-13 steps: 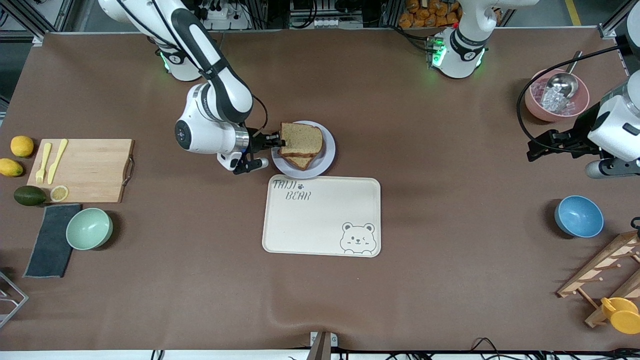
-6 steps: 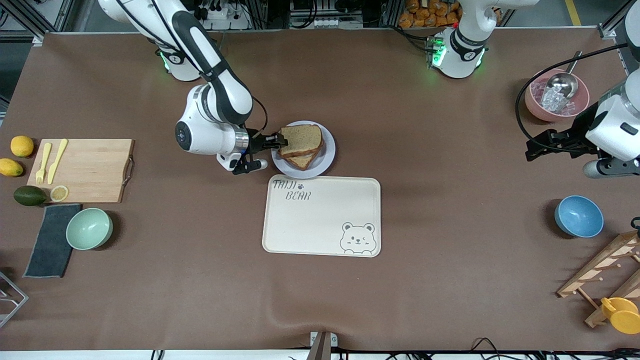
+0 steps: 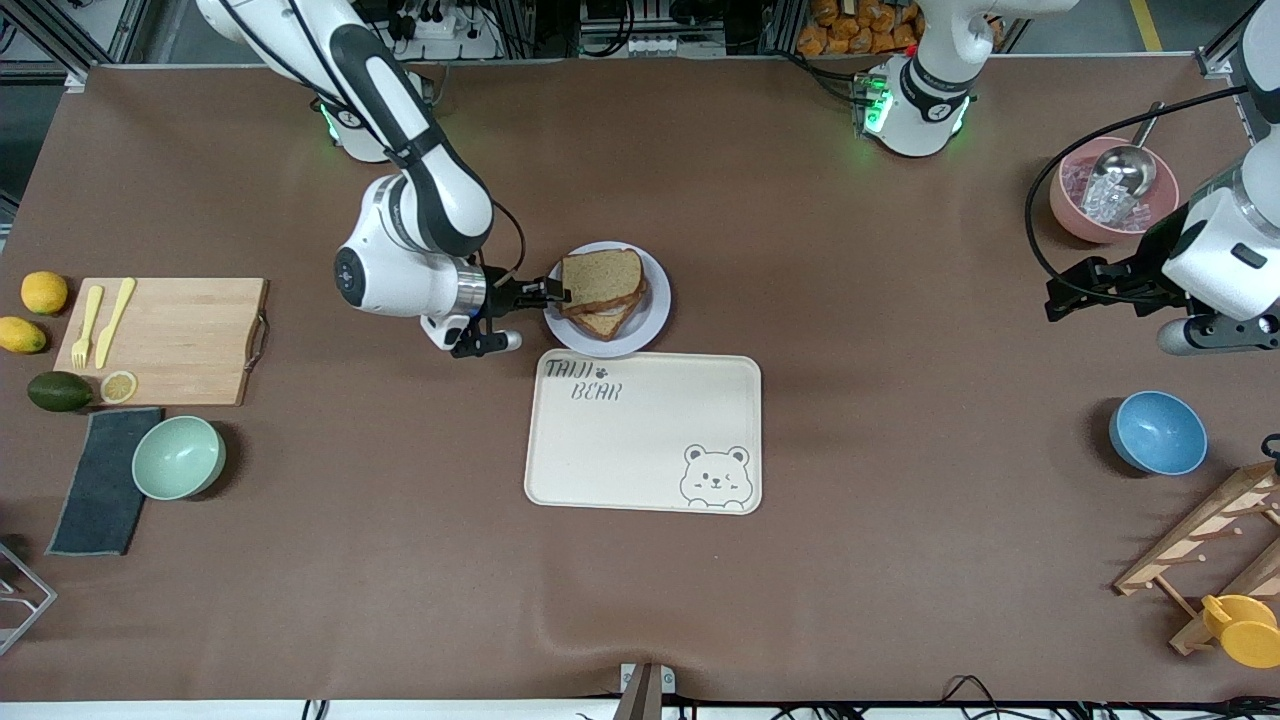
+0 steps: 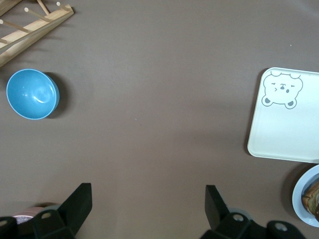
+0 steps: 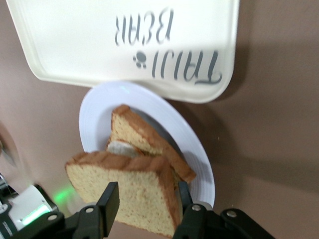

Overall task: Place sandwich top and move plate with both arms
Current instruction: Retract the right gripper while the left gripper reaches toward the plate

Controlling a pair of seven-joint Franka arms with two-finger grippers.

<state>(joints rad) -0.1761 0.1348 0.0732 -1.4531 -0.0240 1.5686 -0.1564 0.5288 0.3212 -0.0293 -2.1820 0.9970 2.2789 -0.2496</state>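
Observation:
The sandwich top [image 3: 603, 277] lies on a lower slice [image 3: 603, 322] on the lavender-white plate [image 3: 655, 310], just farther from the front camera than the cream tray [image 3: 645, 440]. My right gripper [image 3: 558, 293] is at the slice's edge on the side toward the right arm's end of the table. In the right wrist view the gripper [image 5: 146, 204] is open, its fingers standing wide on either side of the slice [image 5: 124, 186], over the plate [image 5: 194, 149]. My left gripper [image 3: 1060, 295] waits open and empty in the air near the pink bowl [image 3: 1112, 190]; it also shows in the left wrist view [image 4: 148, 204].
A wooden cutting board [image 3: 165, 340] with yellow cutlery, fruit, a dark cloth and a green bowl [image 3: 178, 457] are at the right arm's end. A blue bowl [image 3: 1157, 432] and a wooden rack [image 3: 1210, 540] are at the left arm's end.
The sandwich top has come down from a raised tilt to rest on the lower slice. The right arm has drawn back a little toward its end of the table. The left gripper has drifted slightly.

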